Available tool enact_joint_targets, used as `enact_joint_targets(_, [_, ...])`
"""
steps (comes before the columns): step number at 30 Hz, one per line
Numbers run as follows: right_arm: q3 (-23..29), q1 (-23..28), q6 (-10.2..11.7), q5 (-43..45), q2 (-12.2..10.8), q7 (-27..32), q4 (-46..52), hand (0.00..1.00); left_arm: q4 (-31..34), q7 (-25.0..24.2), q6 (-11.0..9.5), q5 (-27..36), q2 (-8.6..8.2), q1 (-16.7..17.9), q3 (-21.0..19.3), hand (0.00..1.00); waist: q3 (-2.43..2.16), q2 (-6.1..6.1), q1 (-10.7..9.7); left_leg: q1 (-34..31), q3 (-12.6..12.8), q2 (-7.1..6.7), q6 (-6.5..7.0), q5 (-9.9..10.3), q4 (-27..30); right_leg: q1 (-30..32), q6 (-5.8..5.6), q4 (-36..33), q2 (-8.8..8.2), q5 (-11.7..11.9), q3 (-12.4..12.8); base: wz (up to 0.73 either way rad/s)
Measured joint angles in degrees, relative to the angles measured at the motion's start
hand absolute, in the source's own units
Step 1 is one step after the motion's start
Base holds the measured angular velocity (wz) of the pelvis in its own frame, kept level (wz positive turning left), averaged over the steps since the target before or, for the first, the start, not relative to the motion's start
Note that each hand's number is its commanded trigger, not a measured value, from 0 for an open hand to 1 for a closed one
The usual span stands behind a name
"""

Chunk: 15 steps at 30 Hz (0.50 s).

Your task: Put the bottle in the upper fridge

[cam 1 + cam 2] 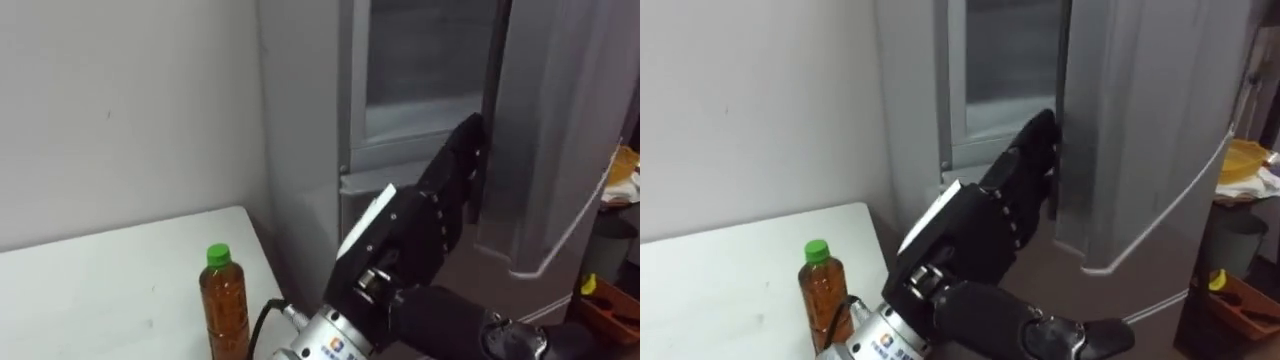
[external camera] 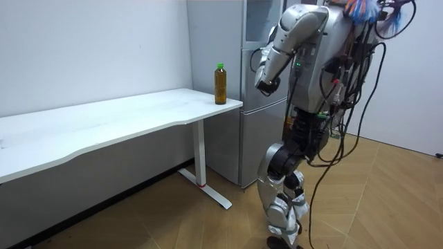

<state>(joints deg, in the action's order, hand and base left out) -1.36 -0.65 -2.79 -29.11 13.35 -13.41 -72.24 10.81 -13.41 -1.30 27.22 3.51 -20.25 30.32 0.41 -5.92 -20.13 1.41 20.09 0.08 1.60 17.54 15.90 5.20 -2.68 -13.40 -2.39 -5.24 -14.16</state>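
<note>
A bottle [image 1: 225, 300] of brown liquid with a green cap stands upright at the white table's [image 1: 100, 290] corner nearest the fridge, also in the room view [image 2: 220, 83]. My left hand [image 1: 420, 235] is raised to the right of the bottle and well above the table, its back toward me. Its fingers are straight and reach up to the edge of the upper fridge door [image 1: 560, 150]. That door stands swung out to the right, with the lighter inside of the upper compartment [image 1: 425, 60] showing behind the hand. The hand holds nothing. In the room view I stand upright in front of the grey fridge [image 2: 259, 131].
The table runs along the white wall [image 1: 120, 100] to my left, its end close to the fridge's side. Yellow and orange items [image 1: 625, 165] lie at the far right, past the door. Wooden floor [image 2: 208, 221] lies open around me.
</note>
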Motion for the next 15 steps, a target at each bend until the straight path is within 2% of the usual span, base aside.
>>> enact_joint_targets(1, [-0.8, 0.0, 0.0, -0.2, -0.2, -0.5, 0.1, 0.0, 0.1, -1.3, 0.6, 0.2, -0.16, -0.4, 0.7, 0.0, 0.08, 0.32, -0.3, 0.2, 1.2, -0.01, 0.88, -1.0, -1.6, -0.3, 0.53, 1.7, 0.89, 0.5, 0.1, -0.11])
enact_joint_targets(2, [-1.3, 0.0, 0.0, -0.2, -0.2, -0.6, 0.3, 0.0, 0.1, -1.6, 0.9, 0.2, -0.27, -0.7, 1.2, 0.0, -0.07, 0.2, -0.2, 0.3, 2.2, -0.03, 1.2, -1.3, -2.0, -0.3, 0.89, 2.1, 0.97, 0.8, 0.2, -0.16])
enact_joint_targets(3, [-1.8, -0.2, 0.1, -0.2, -0.2, -0.6, 0.7, 0.0, 0.0, -2.3, 2.0, 0.2, -0.48, -1.1, 1.8, 0.0, 0.3, 0.76, -0.2, 0.3, 3.6, -0.07, 1.28, -1.4, -2.3, -0.4, 1.25, 2.8, 0.98, 1.3, 0.7, -0.29])
enact_joint_targets(4, [-1.9, -0.3, 0.3, -0.1, -0.2, -0.7, 0.9, 0.0, -0.8, -2.8, 4.1, 0.2, -0.36, -1.2, 2.8, 0.0, 0.39, 0.6, -0.2, 0.2, 3.9, -0.12, 1.27, -1.4, -2.2, -0.4, 1.23, 2.9, 1.05, 1.6, 1.4, -0.31])
enact_joint_targets(7, [-3.0, -0.4, 0.3, -0.1, -0.2, -0.7, 0.9, 0.0, -3.3, -3.8, 8.1, 0.0, -0.19, -1.2, 4.6, 0.0, 0.52, -0.23, -0.7, 0.2, 3.8, -0.38, 1.09, -1.3, -2.7, -0.4, 1.52, 2.9, 0.87, 2.7, 2.6, -0.2])
enact_joint_targets(8, [-3.3, -0.4, 0.3, -0.1, -0.2, -0.6, 0.9, 0.0, -3.5, -3.9, 8.4, 0.0, -0.16, -1.2, 4.7, 0.0, 0.52, -0.21, -0.8, 0.2, 3.8, -0.66, 1.08, -1.3, -3.1, -0.4, 1.62, 2.8, 0.69, 3.2, 3.0, -0.06])
enact_joint_targets(9, [-3.7, -0.5, 0.4, -0.1, -0.1, -0.6, 1.0, 0.0, -3.8, -4.1, 8.5, 0.0, -0.13, -1.2, 4.8, 0.0, 0.53, -0.13, -1.3, 0.2, 3.9, -1.23, 1.04, -1.3, -3.4, -0.5, 1.43, 2.8, 0.29, 5.0, 3.3, -0.03])
enact_joint_targets(10, [-3.8, -0.5, 0.4, -0.2, 0.0, -0.6, 1.0, 0.0, -4.0, -4.4, 8.5, -0.1, -0.14, -1.2, 4.8, 0.0, 0.58, -0.26, -1.5, 0.2, 3.9, -1.48, 0.78, -1.1, -3.6, -1.0, 0.86, 3.5, 0.19, 4.7, 3.4, 0.0])
enact_joint_targets(11, [-3.9, -0.5, 0.4, -0.3, 0.0, -0.6, 1.0, 0.0, -4.0, -4.4, 8.5, -0.4, -0.12, -1.2, 4.8, 0.0, 0.56, -0.35, -1.6, 0.3, 3.9, -1.48, 0.73, -1.1, -3.7, -1.2, 0.79, 3.9, 0.25, 4.6, 3.4, -0.05])
enact_joint_targets(15, [-4.4, -0.5, 0.4, -1.0, 0.0, -0.6, 1.0, 0.0, -4.1, -4.5, 8.5, -1.0, -0.11, -1.5, 4.8, 0.0, 0.55, -0.38, -1.9, 0.8, 3.9, -0.92, 0.43, -1.4, -4.6, -1.2, 2.13, 3.7, 1.06, 3.3, 3.4, -0.04])
